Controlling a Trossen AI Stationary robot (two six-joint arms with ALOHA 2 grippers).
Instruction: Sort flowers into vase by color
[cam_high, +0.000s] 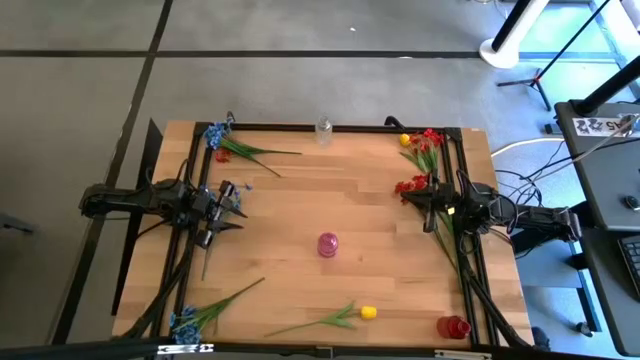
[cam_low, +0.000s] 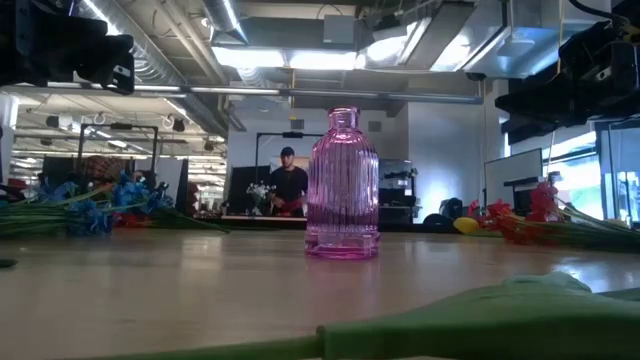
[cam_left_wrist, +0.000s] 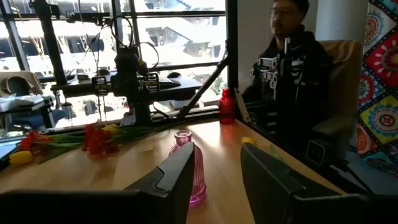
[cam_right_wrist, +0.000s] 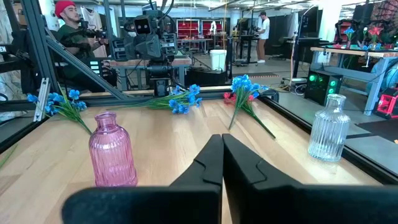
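pink vase (cam_low: 343, 185) unlabelled | left jaws (cam_left_wrist: 214, 171) apart | right jaws (cam_right_wrist: 222, 163) closed

One vase (cam_high: 328, 244) stands mid-table, flowers (cam_high: 422, 150) lying near each corner of the table (cam_high: 300, 200).

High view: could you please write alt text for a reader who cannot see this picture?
A wooden table seen from above, with a pink vase at its centre. The left gripper, open, and the right gripper, shut, wait at opposite edges. Blue flowers, red flowers, a yellow tulip, a clear vase and a red vase lie around the rim.
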